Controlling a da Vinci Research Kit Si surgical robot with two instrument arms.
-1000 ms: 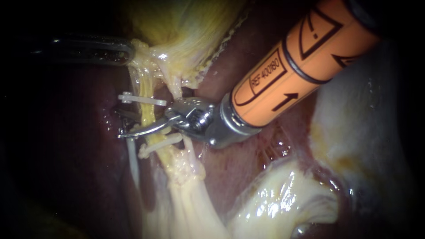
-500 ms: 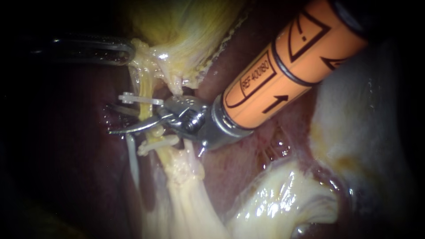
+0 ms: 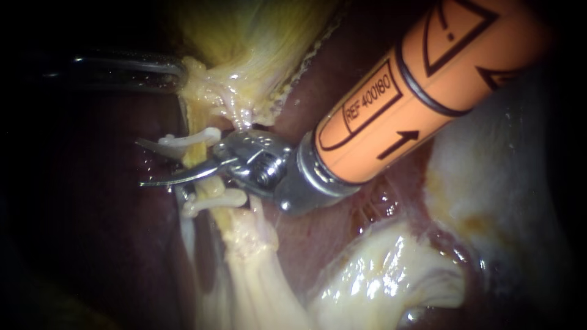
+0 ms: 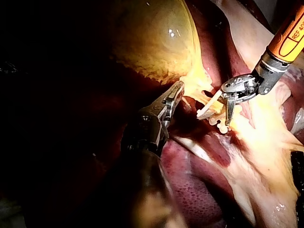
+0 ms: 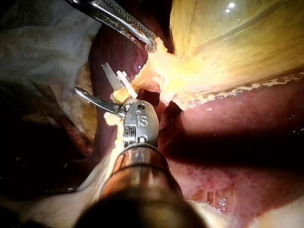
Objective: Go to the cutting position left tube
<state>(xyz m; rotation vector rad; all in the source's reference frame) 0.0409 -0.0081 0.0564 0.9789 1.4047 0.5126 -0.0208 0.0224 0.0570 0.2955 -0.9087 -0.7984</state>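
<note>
Our right instrument (image 3: 142,163) has its end effector wide open astride the tube (image 3: 195,159), between two clips (image 3: 215,198). Our left instrument (image 3: 179,72) grips the gallbladder (image 3: 257,36). If it drifts sideways, we judge a tip could dislodge a clip or score the liver (image 3: 110,232) behind.

My right instrument (image 3: 140,162) first: two thin, curved, bright steel blades, and right behind them a rounded silver wrist with pins and a small pulley. Behind that there's a polished metal collar, then a fat orange sleeve (image 3: 422,79) with black printing and a black ring round it. Now my left instrument (image 3: 174,72): slimmer, dark glossy metal, with long narrow jaws, fine teeth along the inner edge, and small screws at the hinge behind them.
</note>
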